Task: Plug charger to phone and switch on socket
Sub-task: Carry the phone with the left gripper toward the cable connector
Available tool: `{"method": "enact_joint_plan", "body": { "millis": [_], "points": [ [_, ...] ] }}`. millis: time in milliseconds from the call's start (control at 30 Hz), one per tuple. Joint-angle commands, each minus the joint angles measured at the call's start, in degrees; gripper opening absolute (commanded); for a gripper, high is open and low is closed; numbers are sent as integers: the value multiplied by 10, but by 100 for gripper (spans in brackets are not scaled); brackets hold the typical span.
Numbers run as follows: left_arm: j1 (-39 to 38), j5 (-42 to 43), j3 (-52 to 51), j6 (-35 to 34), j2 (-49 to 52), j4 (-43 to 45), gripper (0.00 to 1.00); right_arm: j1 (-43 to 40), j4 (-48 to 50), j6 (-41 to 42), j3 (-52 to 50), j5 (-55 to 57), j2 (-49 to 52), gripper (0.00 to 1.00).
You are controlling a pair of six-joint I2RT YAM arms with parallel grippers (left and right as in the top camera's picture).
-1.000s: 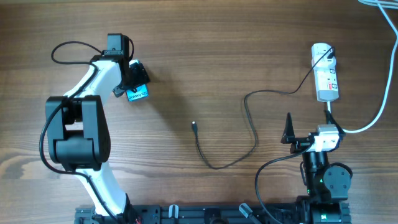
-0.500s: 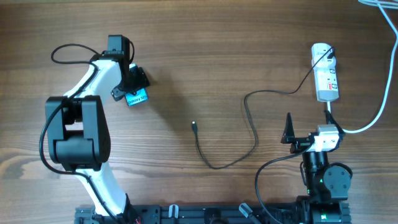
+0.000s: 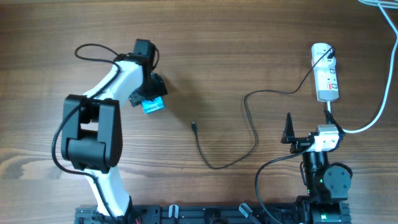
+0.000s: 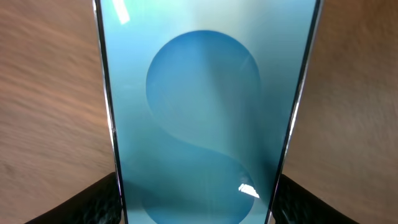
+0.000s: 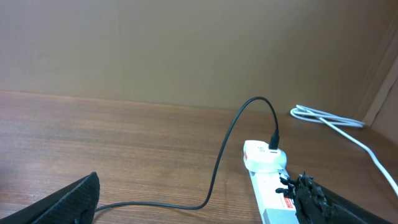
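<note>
My left gripper [image 3: 149, 98] is shut on the phone [image 3: 153, 106], whose teal-cyan screen fills the left wrist view [image 4: 205, 118] between the two black fingers. The charger's thin black cable [image 3: 252, 127] lies on the table; its small connector [image 3: 194, 126] is right of the phone, apart from it. Its plug sits in the white socket strip [image 3: 325, 74] at the far right, also seen in the right wrist view [image 5: 267, 168]. My right gripper [image 3: 289, 127] is open and empty near the front, below the socket.
A thick white cord [image 3: 379, 106] runs from the socket strip round the right edge and up to the far right corner. The wooden table [image 3: 205, 56] carries everything.
My left arm has moved right and slightly toward the front with the phone, bringing it closer to the charger's connector. The right arm has not moved.
</note>
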Motion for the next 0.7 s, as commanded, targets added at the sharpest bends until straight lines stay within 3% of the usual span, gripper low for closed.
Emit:
{"method": "enact_joint_plan", "body": {
  "millis": [0,367,467,667],
  "points": [
    [-47,44,-44,-19,61,-27,75,3,2,7,0,10,-5,100],
    [-145,45,-44,-19,61,-12,86,3,2,7,0,10,-5,100],
    [-150,43,-44,-19,61,-11,99,3,2,7,0,10,-5,100],
    [-148,44,-44,-19,61,-38,100,3,2,7,0,10,-5,100]
  ]
}}
